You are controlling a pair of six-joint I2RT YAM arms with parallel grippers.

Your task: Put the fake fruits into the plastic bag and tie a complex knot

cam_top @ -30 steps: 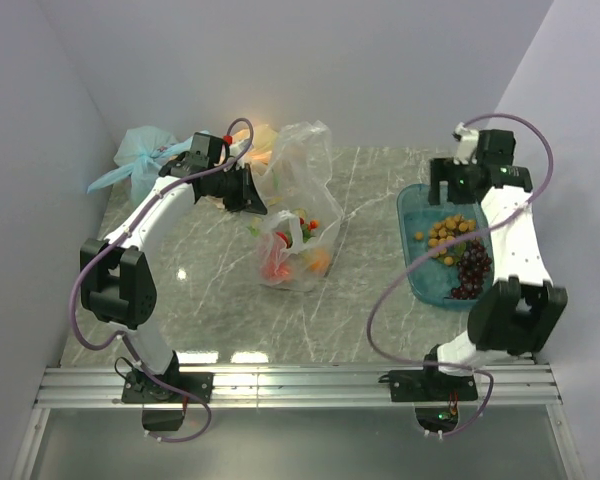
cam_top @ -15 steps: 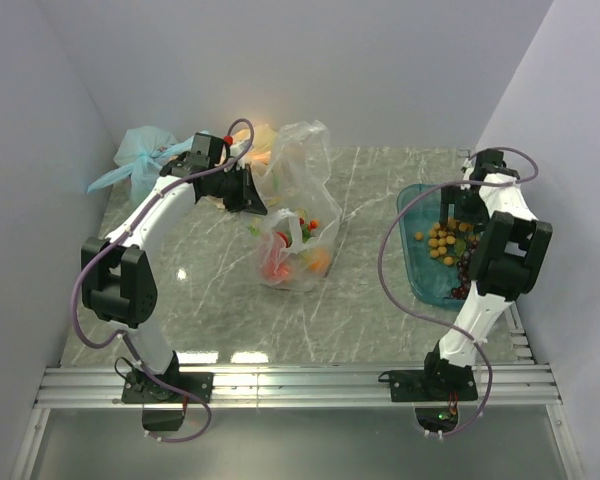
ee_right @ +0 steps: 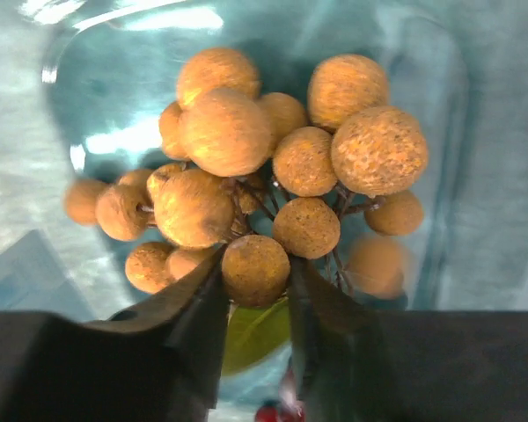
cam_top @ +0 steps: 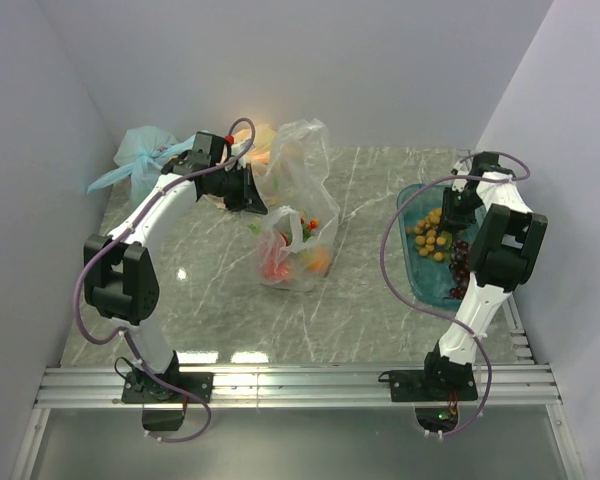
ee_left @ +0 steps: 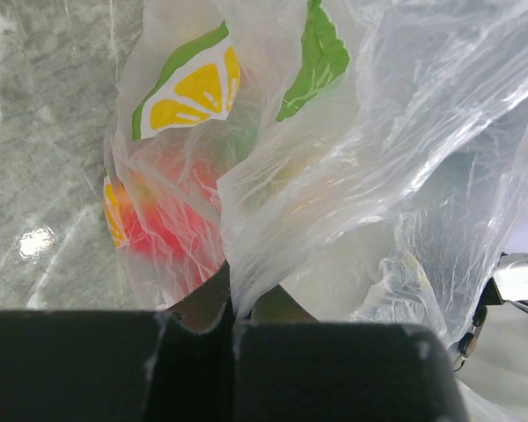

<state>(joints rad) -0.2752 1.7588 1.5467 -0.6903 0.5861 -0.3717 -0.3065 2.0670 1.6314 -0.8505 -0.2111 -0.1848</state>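
Fake fruits [cam_top: 278, 264] – a few lie inside the plastic bag [cam_top: 302, 160], which slumps mid-table, red and orange showing through the film. More wait in the teal tray [cam_top: 419, 272] on the right, well apart from the bag: a longan bunch [ee_right: 229, 176] and dark grapes [cam_top: 459, 262].

My right gripper [ee_right: 255, 274] is down in the tray, fingers narrowed onto one low ball of the longan bunch, a green leaf just under it. I can't tell whether the bunch is off the tray floor yet.

My left gripper [ee_left: 231, 318] is pinched tight on a fold of the bag's clear film, by the lemon print, holding that side up.

Risks as I judge them:
- Right grip is on a single ball, not the stem, so most of the bunch's weight hangs off to one side. On the lift it could swing, twist out, or that ball could snap off and the rest drop back.
- It's a long carry over bare table [cam_top: 210, 290]; any slip and the bunch ends up outside the bag.
- Left holds only a thin pinch of plastic, which could slide free or tear if I pull harder. I can't confirm the mouth is open enough – twigs may snag a handle.
- Blue bag [cam_top: 140, 165] and orange bag [cam_top: 264, 140] sit near the left arm, so a wide swing might knock them.
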